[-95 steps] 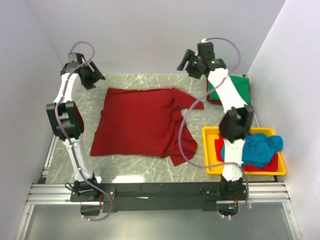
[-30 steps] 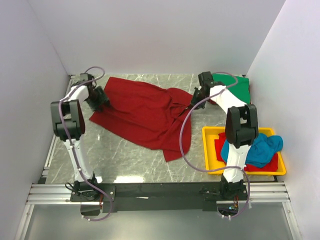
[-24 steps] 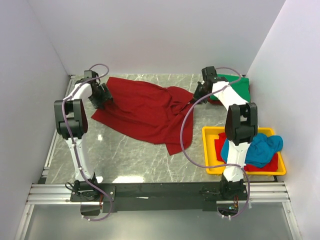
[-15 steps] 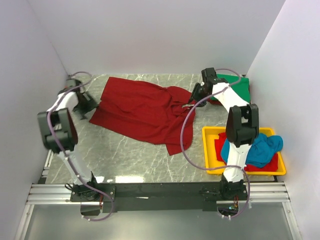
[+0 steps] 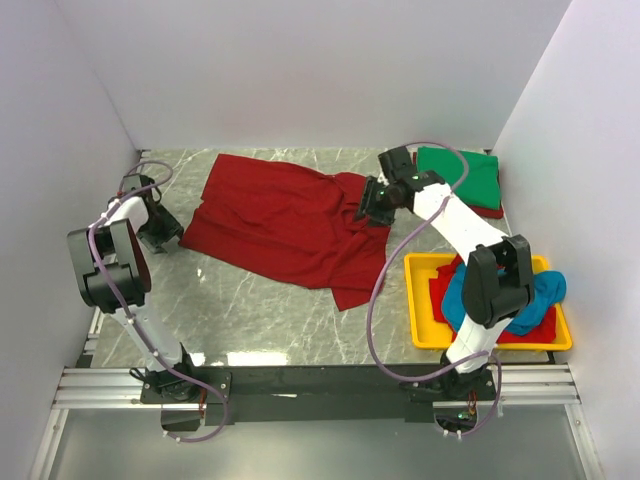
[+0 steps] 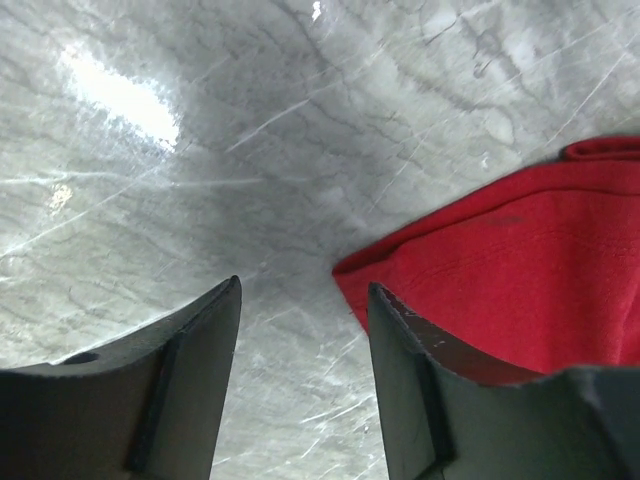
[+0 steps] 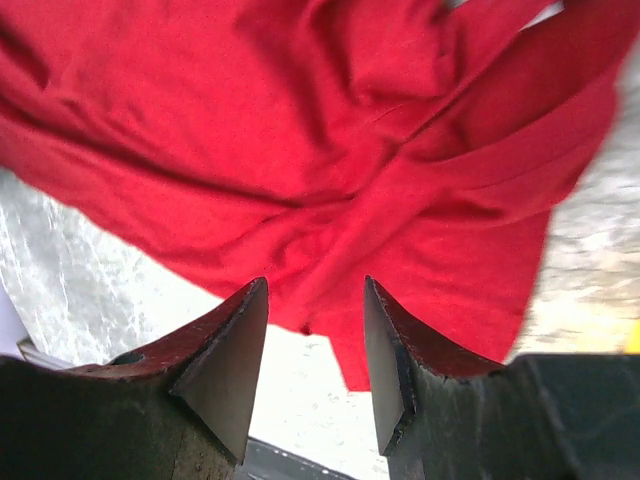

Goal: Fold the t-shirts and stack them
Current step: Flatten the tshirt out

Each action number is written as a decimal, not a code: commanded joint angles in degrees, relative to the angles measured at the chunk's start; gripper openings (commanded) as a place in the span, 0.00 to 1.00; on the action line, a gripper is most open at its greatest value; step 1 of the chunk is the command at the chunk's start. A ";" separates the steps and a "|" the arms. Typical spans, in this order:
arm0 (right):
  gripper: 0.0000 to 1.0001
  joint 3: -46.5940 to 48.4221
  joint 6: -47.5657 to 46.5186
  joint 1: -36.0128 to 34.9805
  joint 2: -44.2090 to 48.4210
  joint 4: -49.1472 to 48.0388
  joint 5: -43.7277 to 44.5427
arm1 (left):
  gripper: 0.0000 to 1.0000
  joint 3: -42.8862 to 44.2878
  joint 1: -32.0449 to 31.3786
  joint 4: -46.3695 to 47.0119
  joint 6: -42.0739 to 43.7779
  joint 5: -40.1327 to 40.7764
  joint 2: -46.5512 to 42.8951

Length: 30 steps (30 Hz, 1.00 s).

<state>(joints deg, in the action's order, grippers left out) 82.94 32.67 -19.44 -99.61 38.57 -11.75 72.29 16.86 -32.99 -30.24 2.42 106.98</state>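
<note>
Shirts lay in three spots: the red shirt (image 5: 285,225) spread rumpled mid-desk (image 5: 270,320), the green shirt (image 5: 462,172) folded at the far right corner, the teal shirt (image 5: 520,295) (bunched up) in the yellow tray (image 5: 480,345). The left fingers (image 6: 190,390) stood apart over bare desk beside the red shirt's corner. The right fingers (image 7: 220,375) stood apart above its creased side.

The left pincer (image 6: 302,300) has pulled leftward off the dark red t-shirt (image 5: 280,225); the right pincer (image 7: 315,295) has opened over it.
</note>
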 commanded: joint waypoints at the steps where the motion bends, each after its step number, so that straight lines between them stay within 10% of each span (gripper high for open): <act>1: 0.50 -0.84 1.00 -2.43 2.49 -1.04 1.11 | 0.57 1.80 -0.43 2.14 0.00 -0.22 0.51; 30: 0.50 -3.31 1.70 -5.69 4.25 -0.42 1.38 | 0.37 1.89 -4.47 2.76 0.53 1.63 4.55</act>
<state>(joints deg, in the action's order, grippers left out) 79.09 34.87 -24.27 -98.48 38.17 -11.18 75.11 12.34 -30.87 -30.11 4.40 110.61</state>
